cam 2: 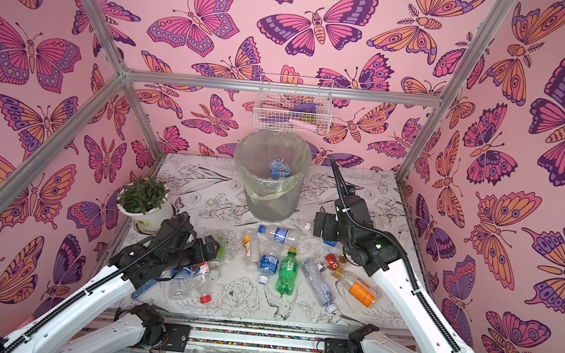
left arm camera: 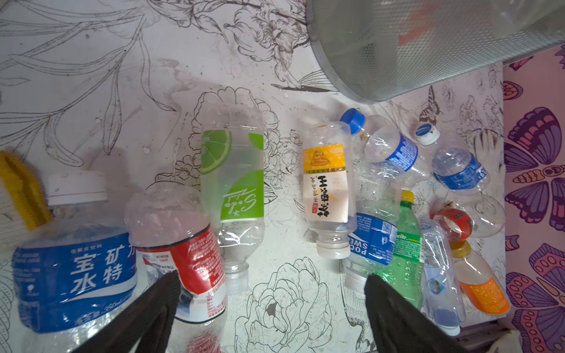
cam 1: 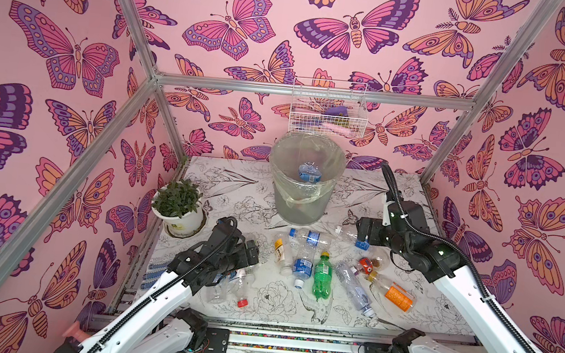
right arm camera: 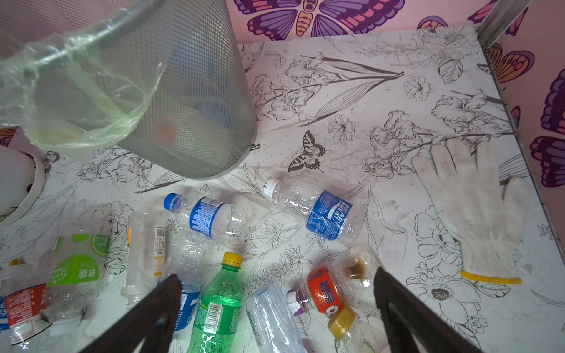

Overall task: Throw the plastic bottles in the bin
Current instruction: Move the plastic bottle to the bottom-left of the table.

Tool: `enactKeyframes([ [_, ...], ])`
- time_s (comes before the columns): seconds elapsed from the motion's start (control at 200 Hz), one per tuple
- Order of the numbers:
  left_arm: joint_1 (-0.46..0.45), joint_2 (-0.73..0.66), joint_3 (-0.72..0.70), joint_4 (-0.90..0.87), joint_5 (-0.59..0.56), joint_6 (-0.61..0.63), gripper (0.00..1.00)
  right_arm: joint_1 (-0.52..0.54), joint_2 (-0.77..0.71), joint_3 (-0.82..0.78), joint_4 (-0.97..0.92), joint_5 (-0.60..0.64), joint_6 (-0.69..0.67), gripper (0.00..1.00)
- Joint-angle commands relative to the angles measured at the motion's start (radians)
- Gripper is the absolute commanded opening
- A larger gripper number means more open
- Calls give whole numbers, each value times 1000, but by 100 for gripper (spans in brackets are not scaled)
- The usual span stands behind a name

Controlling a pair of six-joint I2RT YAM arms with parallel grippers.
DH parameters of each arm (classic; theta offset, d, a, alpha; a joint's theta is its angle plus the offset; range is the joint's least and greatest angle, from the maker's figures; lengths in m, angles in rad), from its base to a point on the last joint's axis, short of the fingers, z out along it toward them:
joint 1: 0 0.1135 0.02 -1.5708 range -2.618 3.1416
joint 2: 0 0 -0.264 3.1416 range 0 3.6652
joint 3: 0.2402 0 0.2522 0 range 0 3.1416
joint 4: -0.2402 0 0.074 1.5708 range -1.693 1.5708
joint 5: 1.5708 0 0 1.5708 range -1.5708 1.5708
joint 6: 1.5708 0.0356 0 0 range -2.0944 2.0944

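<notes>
Several plastic bottles lie scattered on the flower-print table in front of the bin (cam 1: 301,201), a round grey mesh bucket lined with a thin bag. One blue-labelled bottle (cam 1: 309,173) lies inside it. A green bottle (cam 1: 322,274) and an orange-labelled one (cam 1: 399,297) lie mid-table. My left gripper (left arm camera: 272,282) is open, low over the table. A red-labelled bottle (left arm camera: 189,262) lies right beside one finger, with a blue-labelled one (left arm camera: 73,275) outside it. My right gripper (right arm camera: 278,278) hangs open above the green bottle (right arm camera: 218,302) and a small red-labelled bottle (right arm camera: 324,290), holding nothing.
A white flowerpot with a green plant (cam 1: 179,209) stands at the table's left edge. A white wire basket (cam 1: 327,108) hangs on the back wall above the bin. A white work glove (right arm camera: 470,207) lies flat near the right wall. Aluminium frame posts line the corners.
</notes>
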Motion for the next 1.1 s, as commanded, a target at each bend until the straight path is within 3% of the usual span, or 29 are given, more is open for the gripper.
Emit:
enactKeyframes([
  [0.0, -4, 22, -31, -22, -33, -31, 95, -10, -27, -29, -19, -4, 36, 99],
  [0.821, -3, 153, -149, 119, 2, -59, 82, -11, -60, -151, 9, -20, 88, 99],
  [1.097, -3, 175, -175, 172, 35, -64, 81, -11, -67, -159, 10, -12, 88, 99],
])
